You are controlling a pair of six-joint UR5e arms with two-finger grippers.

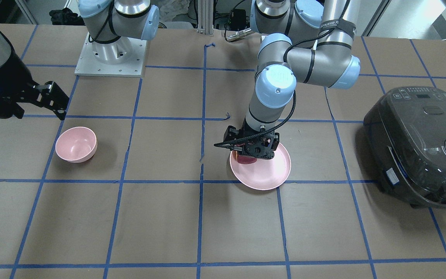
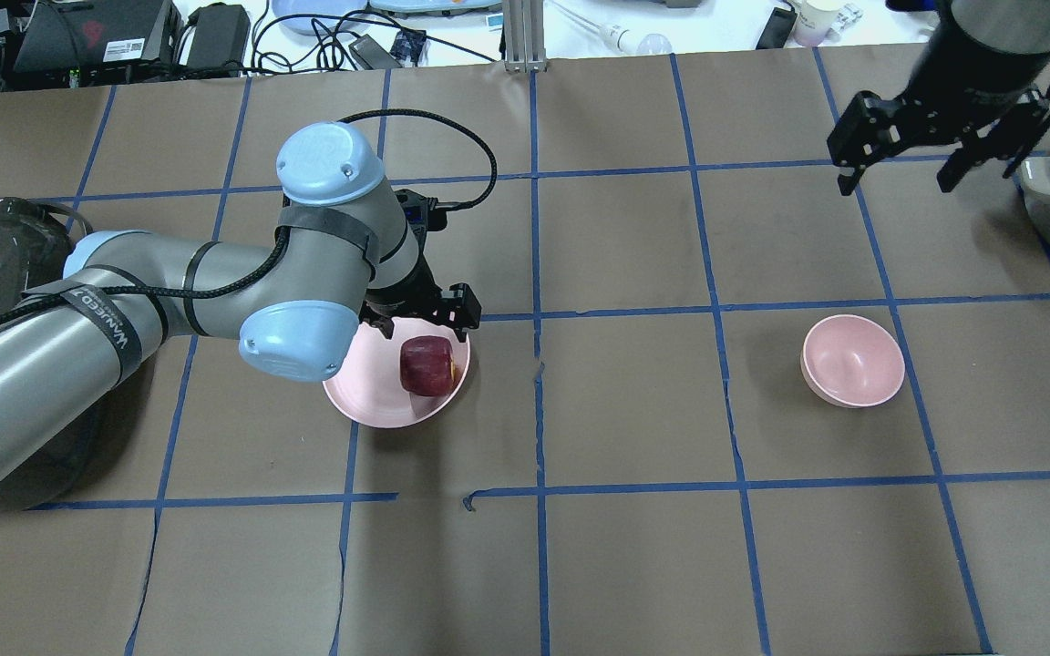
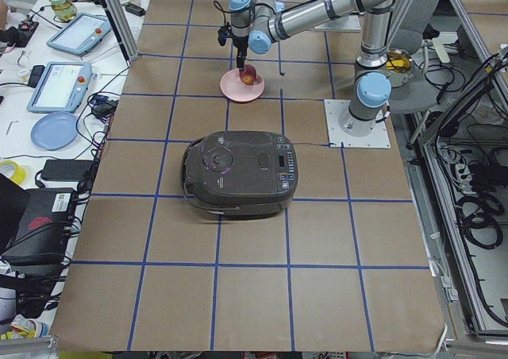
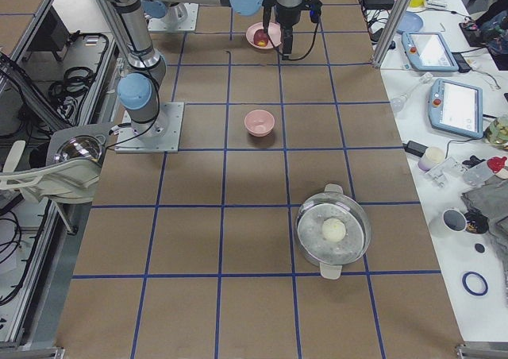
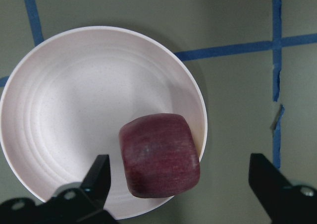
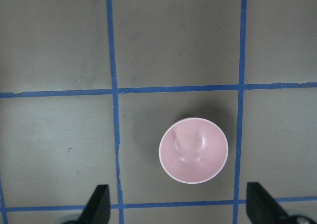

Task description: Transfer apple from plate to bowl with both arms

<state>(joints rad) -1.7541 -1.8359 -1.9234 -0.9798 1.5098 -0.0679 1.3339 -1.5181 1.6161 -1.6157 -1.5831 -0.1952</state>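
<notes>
The left gripper (image 2: pixel 429 321) hangs low over the pale pink plate (image 2: pixel 352 401), jaws spread wide and holding nothing, with the dark red apple (image 2: pixel 426 364) lying on the half of the plate nearer the middle of the table (image 2: pixel 634 565), close to the rim. The overhead camera shows the fruit whole, a yellowish patch on the side turned toward the bowl (image 2: pixel 853 360). The front-facing camera gives only a red sliver of it (image 1: pixel 246 159) under the black gripper body, which covers the rest. The left wrist camera looks straight down on the apple (image 5: pixel 159 154), which sits between the two fingers (image 5: pixel 99 177), nearer one than the other and touching neither; how far the tips stand above the fruit cannot be told. Well apart along the table, the small deep bowl stands upright on the brown paper. The right gripper (image 2: pixel 896 178), also wide open and holding nothing, is raised above the table beyond it, and its wrist camera frames the bowl (image 6: pixel 193 149) between its fingertips. A dark rice cooker (image 1: pixel 420 147) sits on the table on the robot's left.
</notes>
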